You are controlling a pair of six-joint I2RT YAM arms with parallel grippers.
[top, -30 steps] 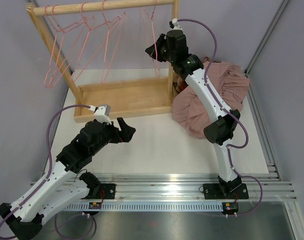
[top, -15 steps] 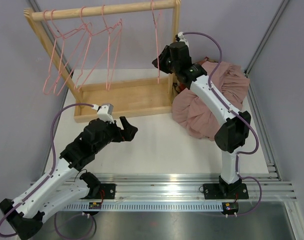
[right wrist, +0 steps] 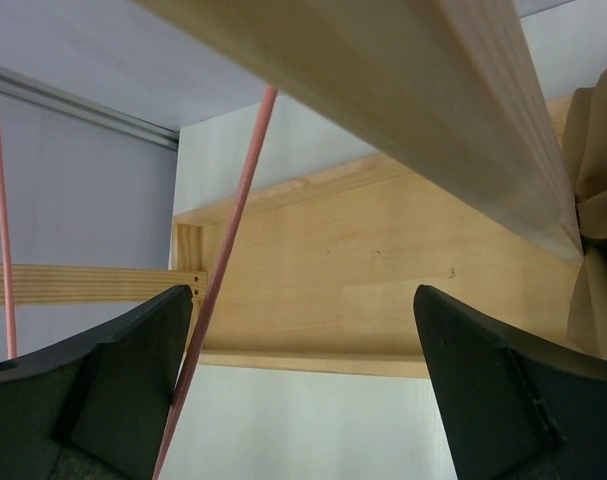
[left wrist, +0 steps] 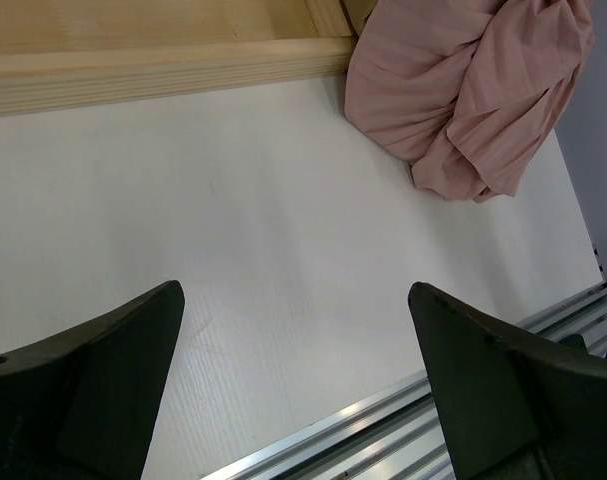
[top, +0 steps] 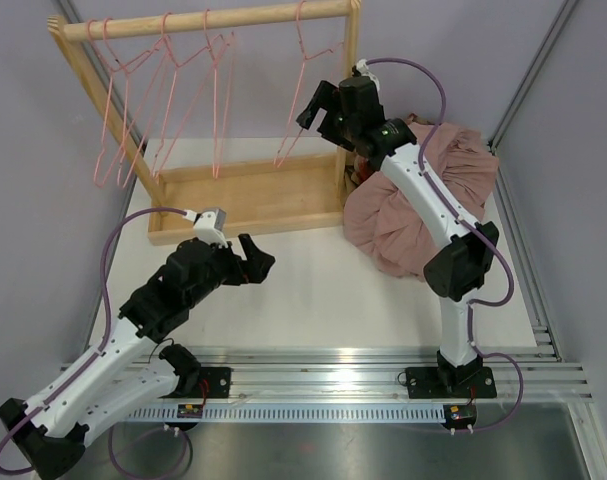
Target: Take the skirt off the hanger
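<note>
item: dusty-pink pleated fabric skirt. lies heaped on the white table at the right of the top frame, just beside the rack's end post. off every hanger, so the task reads as done or all but done.

item: pink wire hanger. bare, hooked on the top rail in the upper centre, tilted. four more bare pink wire hangers hang at the upper left.

item: pale wooden clothes rack. stands at the back of the table.

item: right hand. raised beside the tilted hanger, fingers spread wide, holding nothing. in its own view one pink wire runs just beside one finger.

item: left hand. well above bare table at the centre left, fingers wide, empty.

hazards, as judged:
- a finger catches the wire as the right hand moves off. cause: wire close beside it. result: hanger pulled from the rail, or rack jolted.
- the white right arm drags the skirt. cause: arm crosses above the heap. result: cloth pulled toward the table's right edge.
</note>
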